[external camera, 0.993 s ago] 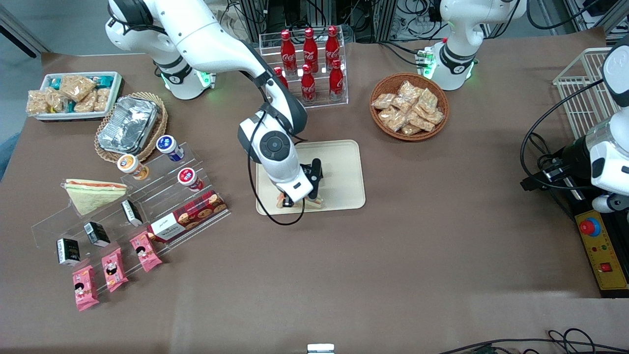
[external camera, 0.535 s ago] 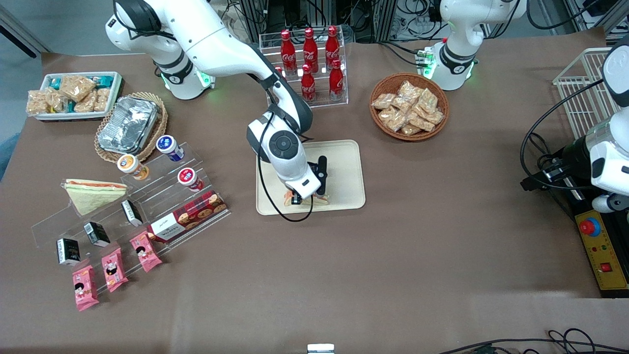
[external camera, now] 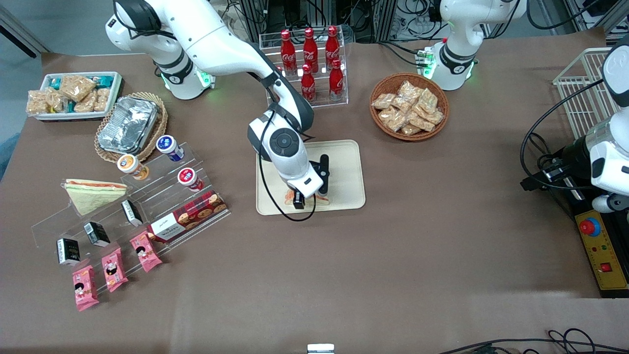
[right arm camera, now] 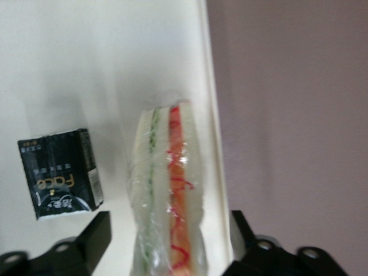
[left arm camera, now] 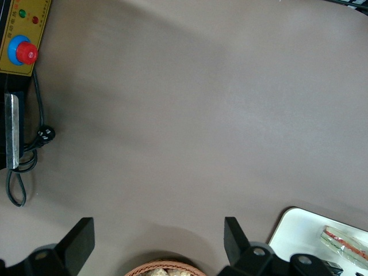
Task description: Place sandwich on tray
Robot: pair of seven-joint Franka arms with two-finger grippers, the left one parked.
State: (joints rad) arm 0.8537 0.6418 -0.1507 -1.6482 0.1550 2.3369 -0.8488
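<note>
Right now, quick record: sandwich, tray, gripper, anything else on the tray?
sandwich: on the tray, on edge, by the rim nearest the front camera
tray: cream, mid-table
gripper: low over the sandwich, fingers open, one each side, not touching it
also on tray: small black carton beside the sandwich

Glossy white arm segments with dark grey joints (black cable looping alongside), ending in a black claw (external camera: 308, 196).

The sandwich (right arm camera: 167, 190) lay on the tray (external camera: 344, 162) along its 6 o'clock rim, a small box (right arm camera: 60, 172) beside it, seemingly apart; the tool (right arm camera: 167, 241) straddled the sandwich.
</note>
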